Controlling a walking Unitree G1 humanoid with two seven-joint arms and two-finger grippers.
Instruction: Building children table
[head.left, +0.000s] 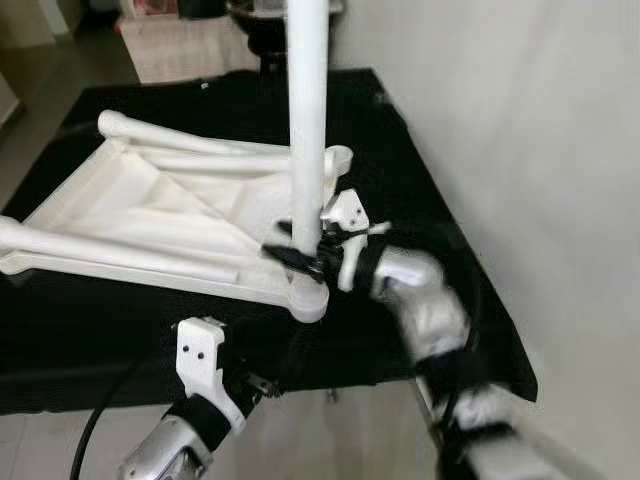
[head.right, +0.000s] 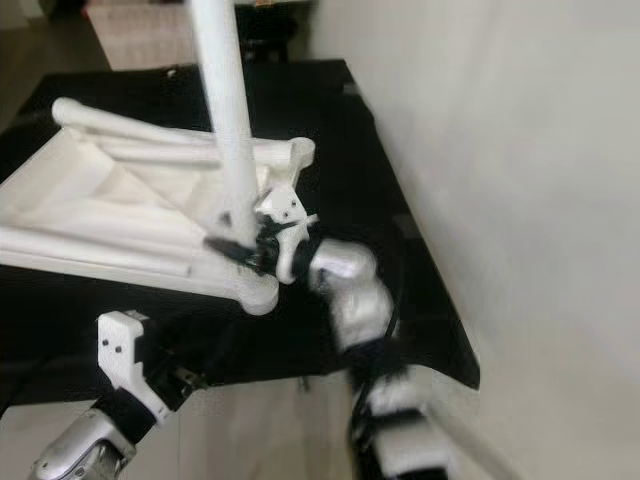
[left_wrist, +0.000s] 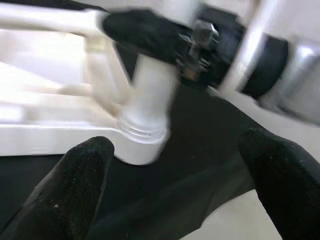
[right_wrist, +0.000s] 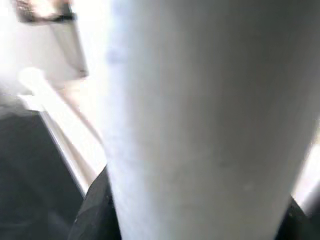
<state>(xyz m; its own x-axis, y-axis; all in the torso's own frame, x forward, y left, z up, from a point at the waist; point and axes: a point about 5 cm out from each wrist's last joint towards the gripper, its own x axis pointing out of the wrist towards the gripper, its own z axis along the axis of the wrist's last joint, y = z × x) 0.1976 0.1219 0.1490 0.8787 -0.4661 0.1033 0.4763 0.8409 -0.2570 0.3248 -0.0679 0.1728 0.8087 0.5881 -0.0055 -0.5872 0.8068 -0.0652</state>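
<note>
Black fingers of the right gripper (head.left: 305, 258) clamp the white table leg (head.left: 307, 120) low down, just above its corner socket (head.left: 308, 298) on the upturned tabletop (head.left: 150, 215), which lies on a black mat (head.left: 420, 200). Left gripper (left_wrist: 170, 185) hangs open beside the socket, holding nothing. Risk, as judged: leg stands tilted; pushed askew, it may jam or lever the tabletop off the mat.

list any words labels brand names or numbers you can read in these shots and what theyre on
None can be read.
White table top: plain plastic, no print or sticker to be seen.
Upright table leg, held low down by the right end effector: bare white.
Left end effector, open just short of the leg's socket: black fingers, unmarked.
Black mat: no lettering.
The frames are blurred, so small print could be missed.
</note>
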